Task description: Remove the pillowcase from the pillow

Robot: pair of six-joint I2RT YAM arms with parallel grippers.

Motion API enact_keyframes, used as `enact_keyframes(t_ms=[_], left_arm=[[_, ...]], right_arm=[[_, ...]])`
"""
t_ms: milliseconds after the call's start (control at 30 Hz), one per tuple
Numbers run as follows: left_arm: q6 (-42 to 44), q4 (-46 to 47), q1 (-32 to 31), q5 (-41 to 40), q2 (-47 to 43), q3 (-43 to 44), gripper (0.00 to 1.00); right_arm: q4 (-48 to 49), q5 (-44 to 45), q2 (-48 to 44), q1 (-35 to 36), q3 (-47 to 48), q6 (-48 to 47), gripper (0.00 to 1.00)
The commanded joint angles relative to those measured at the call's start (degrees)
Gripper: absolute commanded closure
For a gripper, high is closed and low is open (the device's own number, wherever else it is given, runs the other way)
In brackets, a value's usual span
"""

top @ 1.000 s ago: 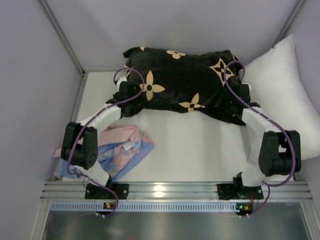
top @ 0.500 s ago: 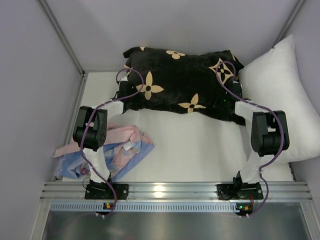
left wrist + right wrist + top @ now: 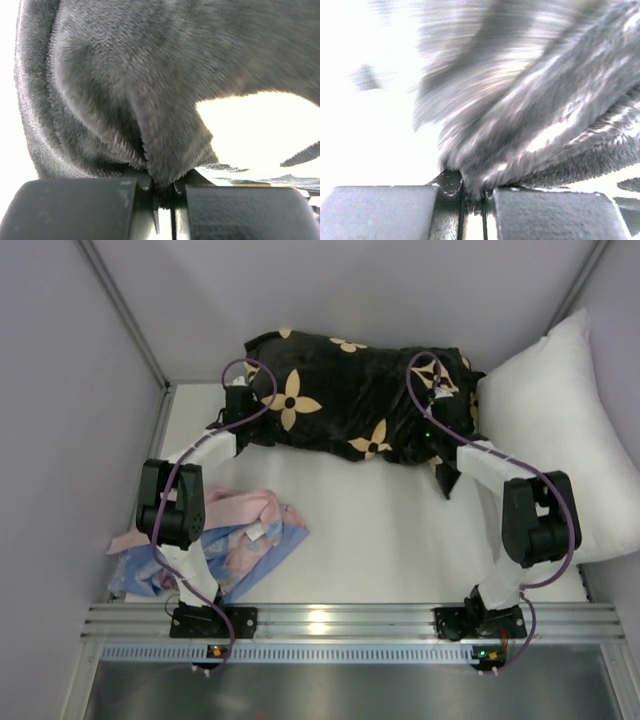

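Observation:
The black plush pillowcase (image 3: 350,400) with tan flowers lies across the back of the white table (image 3: 380,530), bulging with its filling. The pillow inside is hidden by the cover. My left gripper (image 3: 238,405) is at the cover's left end and my right gripper (image 3: 442,420) at its right near edge. In the left wrist view the left gripper (image 3: 164,192) is shut on a pinched fold of the pillowcase (image 3: 165,150). In the right wrist view, which is blurred, the right gripper (image 3: 474,195) is likewise shut on the pillowcase (image 3: 535,125).
A plain white pillow (image 3: 560,410) leans against the right wall. Pink and light-blue cloths (image 3: 235,535) lie bunched at the near left beside the left arm. Grey walls close in the back and both sides. An aluminium rail (image 3: 330,625) runs along the near edge.
Both grippers have shut on the pillowcase's near edge. Both arms have reached farther back, and the cover's near edge has been drawn up and toward the back wall.

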Motion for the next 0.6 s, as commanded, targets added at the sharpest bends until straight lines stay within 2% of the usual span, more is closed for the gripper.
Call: enact_keyframes(t_ms=[0, 67, 100, 200, 267, 300, 333, 367, 400, 433, 467, 500, 567], left_arm=[[3.5, -2.2, 0.6, -2.1, -9.2, 8.3, 1.00], [5.6, -9.6, 0.6, -0.9, -7.8, 12.7, 1.00], [6.2, -12.0, 0.6, 1.7, -6.8, 18.0, 1.00], [7.3, -19.9, 0.3, 7.3, -2.3, 26.7, 1.00], [7.9, -23.1, -0.2, 6.8, -2.0, 28.1, 1.00], [7.8, -24.0, -0.2, 3.8, -2.5, 27.8, 0.99], [7.1, -24.6, -0.2, 1.6, -4.4, 27.1, 0.90], [6.7, -25.6, -0.2, -0.9, -5.7, 26.2, 0.62], [6.5, -26.1, -0.2, -3.0, -6.9, 25.3, 0.46], [5.7, -26.9, -0.2, -7.8, -9.4, 23.9, 0.37], [5.5, -27.8, -0.2, -9.6, -10.8, 23.3, 0.08], [5.3, -29.2, -0.4, -11.2, -11.8, 22.5, 0.05], [5.3, -29.7, -0.5, -13.3, -15.8, 18.9, 0.05]], right_arm=[[3.5, -8.1, -10.6, 11.3, 4.7, 0.2, 1.00], [1.3, -10.0, -12.9, 16.5, 5.2, 1.5, 1.00], [1.0, -10.8, -15.3, 18.4, 5.4, 1.8, 1.00], [0.7, -12.3, -20.0, 25.6, 4.9, 4.1, 1.00], [-0.7, -12.2, -21.9, 30.3, 4.7, 3.6, 1.00], [-2.8, -11.8, -24.1, 31.3, 4.3, 3.4, 0.94], [-3.0, -11.1, -25.4, 31.9, 3.4, 3.6, 0.66], [-3.2, -11.1, -26.6, 32.7, 1.4, 3.4, 0.46], [-4.7, -11.2, -29.0, 32.9, 0.5, 3.0, 0.30], [-6.0, -10.1, -30.2, 33.0, -0.3, 1.9, 0.13], [-7.6, -8.5, -31.3, 33.0, -1.3, 1.4, 0.09], [-11.9, -4.0, -33.9, 33.0, -1.8, 0.5, 0.06], [-15.3, -0.2, -36.6, 33.1, -3.4, 0.4, 0.03]])
